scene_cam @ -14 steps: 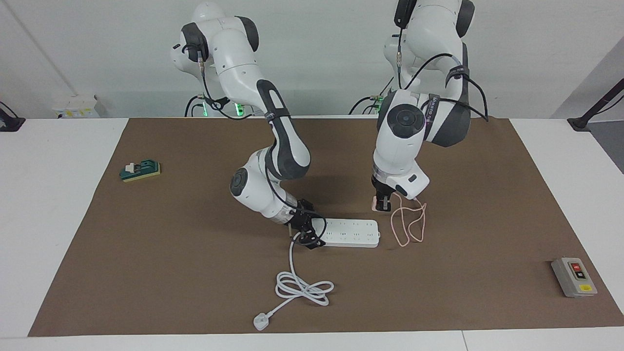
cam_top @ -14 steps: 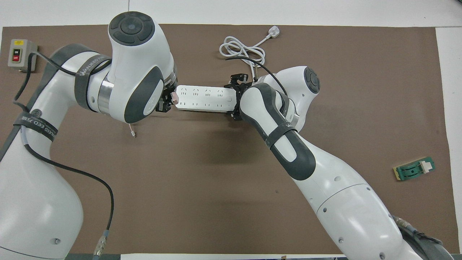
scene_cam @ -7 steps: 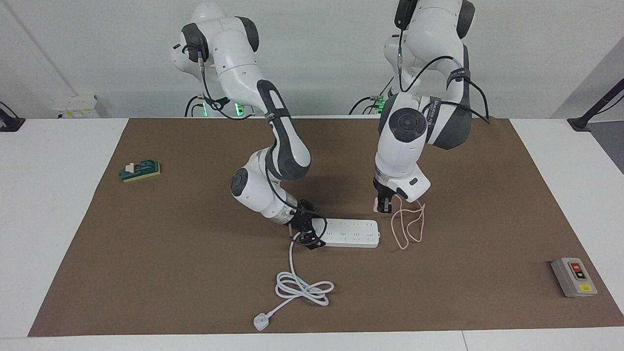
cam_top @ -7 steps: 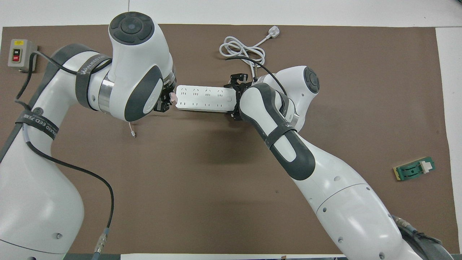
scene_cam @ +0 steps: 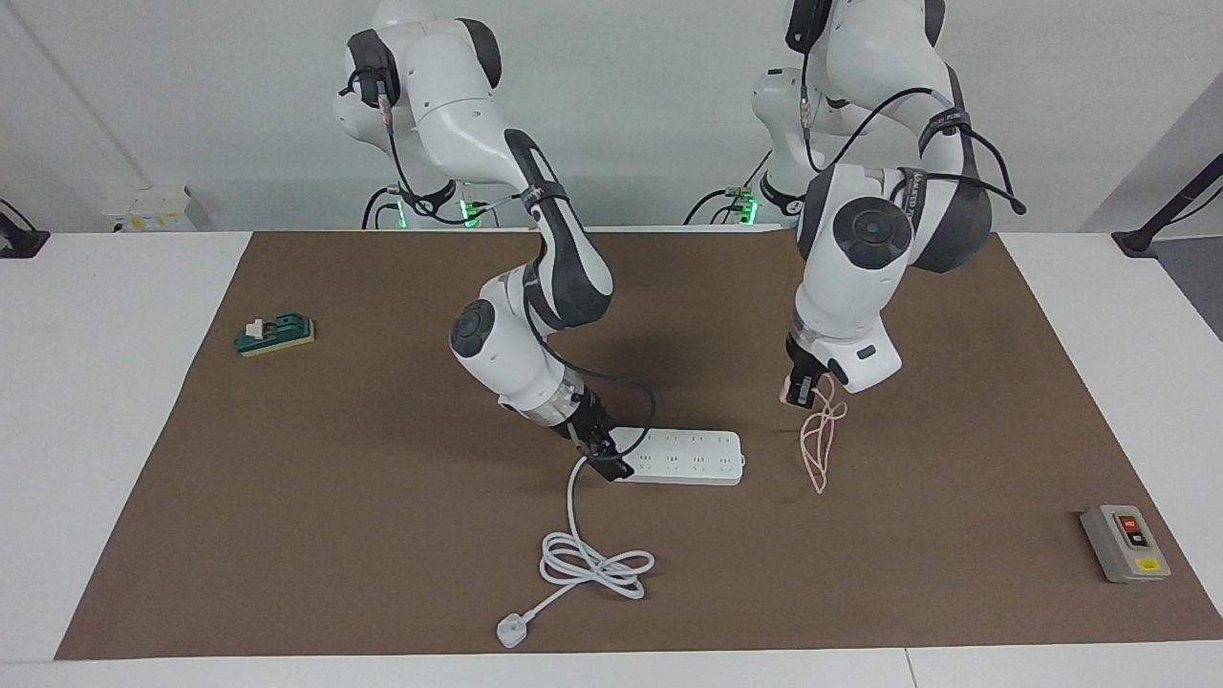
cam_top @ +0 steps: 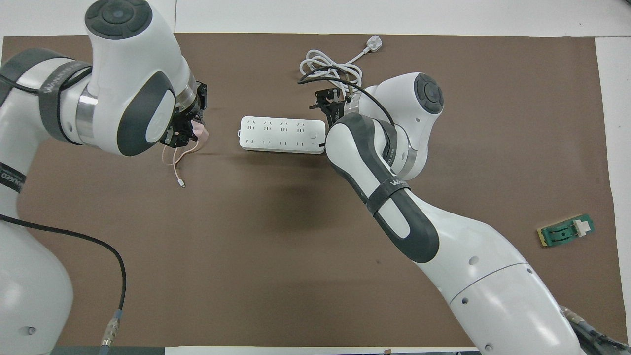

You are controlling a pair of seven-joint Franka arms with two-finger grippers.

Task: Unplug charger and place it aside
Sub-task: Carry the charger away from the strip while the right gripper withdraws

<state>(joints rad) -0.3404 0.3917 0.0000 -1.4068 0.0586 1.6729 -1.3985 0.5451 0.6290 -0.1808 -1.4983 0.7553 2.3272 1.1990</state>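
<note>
The pale pink charger (scene_cam: 794, 390) (cam_top: 200, 130) is unplugged and off the mat, and my left gripper (scene_cam: 801, 391) (cam_top: 189, 133) is shut on it. It hangs over bare mat beside the white power strip (scene_cam: 684, 457) (cam_top: 282, 134), toward the left arm's end of the table. Its thin pink cable (scene_cam: 818, 444) (cam_top: 176, 159) dangles down to the mat. My right gripper (scene_cam: 602, 457) (cam_top: 326, 102) is at the strip's cord end, just over or against it.
The strip's thick white cord (scene_cam: 594, 564) (cam_top: 329, 66) lies coiled farther from the robots, ending in a plug (scene_cam: 511, 632) (cam_top: 373, 44). A grey button box (scene_cam: 1125, 543) sits toward the left arm's end. A green block (scene_cam: 275, 335) (cam_top: 566, 230) lies toward the right arm's end.
My left gripper has carried the charger away from the strip, toward the left arm's end, with the cable trailing. My right gripper has turned and lifted at the strip's cord end.
</note>
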